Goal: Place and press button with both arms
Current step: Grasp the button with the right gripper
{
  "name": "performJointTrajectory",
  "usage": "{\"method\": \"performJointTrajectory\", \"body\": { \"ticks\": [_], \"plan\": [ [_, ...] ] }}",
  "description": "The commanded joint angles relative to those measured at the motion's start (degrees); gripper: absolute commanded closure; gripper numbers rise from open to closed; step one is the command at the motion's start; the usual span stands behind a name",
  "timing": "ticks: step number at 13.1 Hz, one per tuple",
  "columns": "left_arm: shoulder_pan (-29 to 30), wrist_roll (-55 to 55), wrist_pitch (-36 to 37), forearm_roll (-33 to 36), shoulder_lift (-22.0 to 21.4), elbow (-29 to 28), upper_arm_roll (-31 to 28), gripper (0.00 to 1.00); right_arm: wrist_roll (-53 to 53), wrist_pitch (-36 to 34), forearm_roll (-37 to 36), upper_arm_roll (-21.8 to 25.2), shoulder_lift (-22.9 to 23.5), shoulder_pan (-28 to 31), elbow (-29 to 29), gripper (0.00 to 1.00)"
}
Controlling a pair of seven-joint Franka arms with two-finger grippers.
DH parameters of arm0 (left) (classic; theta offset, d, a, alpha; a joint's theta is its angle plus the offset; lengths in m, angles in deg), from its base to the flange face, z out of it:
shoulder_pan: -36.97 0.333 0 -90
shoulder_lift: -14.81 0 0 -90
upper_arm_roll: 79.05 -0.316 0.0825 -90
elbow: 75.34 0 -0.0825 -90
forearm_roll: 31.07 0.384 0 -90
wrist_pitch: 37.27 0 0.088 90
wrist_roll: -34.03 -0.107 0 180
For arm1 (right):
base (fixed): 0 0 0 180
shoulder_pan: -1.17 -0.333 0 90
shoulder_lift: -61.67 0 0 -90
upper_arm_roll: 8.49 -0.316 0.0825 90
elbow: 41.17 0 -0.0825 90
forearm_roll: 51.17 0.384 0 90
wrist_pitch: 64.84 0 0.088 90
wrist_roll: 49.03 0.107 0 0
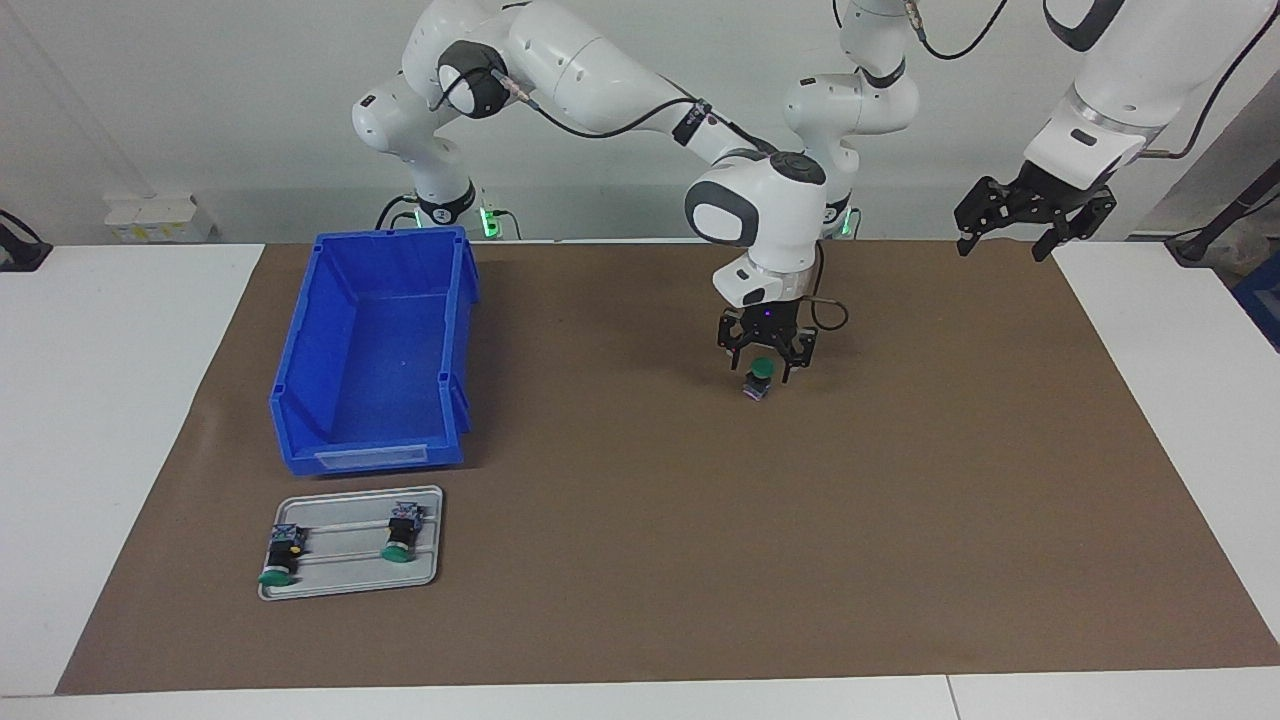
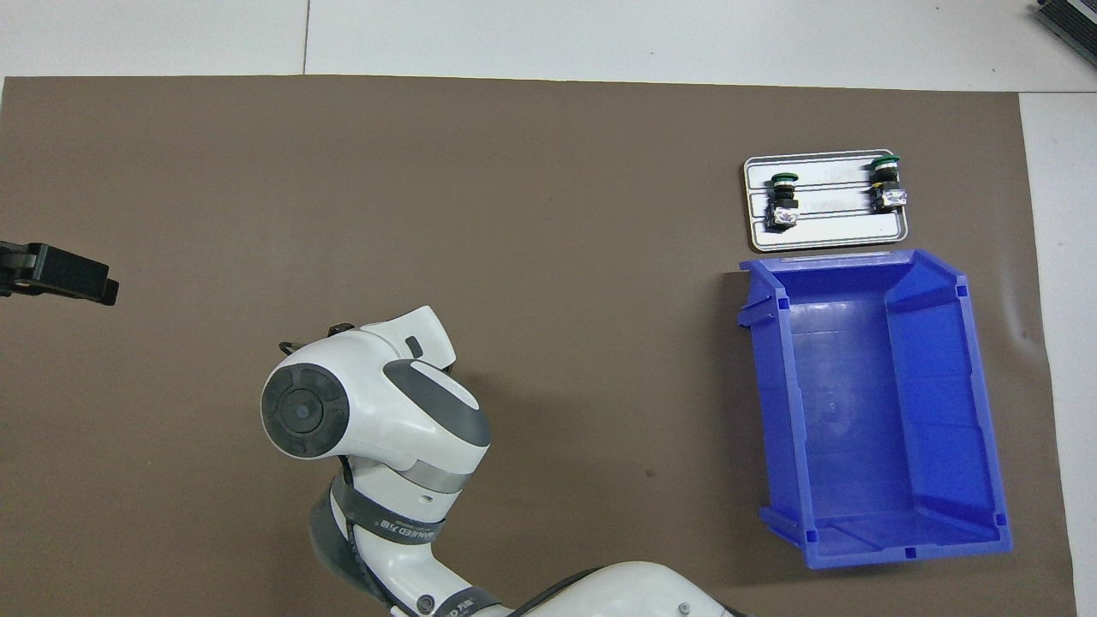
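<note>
the right gripper (image 1: 766, 368) points straight down low over the middle of the brown mat (image 1: 700, 560), its black fingers set around the green cap of the button (image 1: 759, 380), which stands upright on the mat; i cannot tell whether the fingers press on it. the left gripper (image 1: 1005, 240) hangs high over the left arm's end of the table with its fingers spread wide, holding nothing. toward the right arm's end sits a blue bin (image 1: 372, 350), and farther from the robots a small grey tray (image 1: 350, 545) carries two more green-capped buttons (image 1: 400, 532).
</note>
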Motion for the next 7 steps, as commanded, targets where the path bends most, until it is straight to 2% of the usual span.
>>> {"method": "performJointTrajectory", "body": {
  "ticks": [1, 4, 7],
  "plan": [
    [0.12, -0.39, -0.91, -0.6, -1.67, -2.07, -0.25, 0.0, 3.66, 0.4, 0.18, -0.37, 1.46, -0.08, -1.02, 0.18],
    [0.12, -0.39, -0.91, -0.6, -1.67, -2.07, -0.25, 0.0, 5.41, 0.4, -0.6, -0.28, 4.7, -0.52, -1.1, 0.19],
    [0.12, -0.39, -0.91, -0.6, -1.67, -2.07, -0.25, 0.0, 6.04, 0.57, -0.61, -0.19, 5.24, -0.35, -1.46, 0.2]
  ]
}}
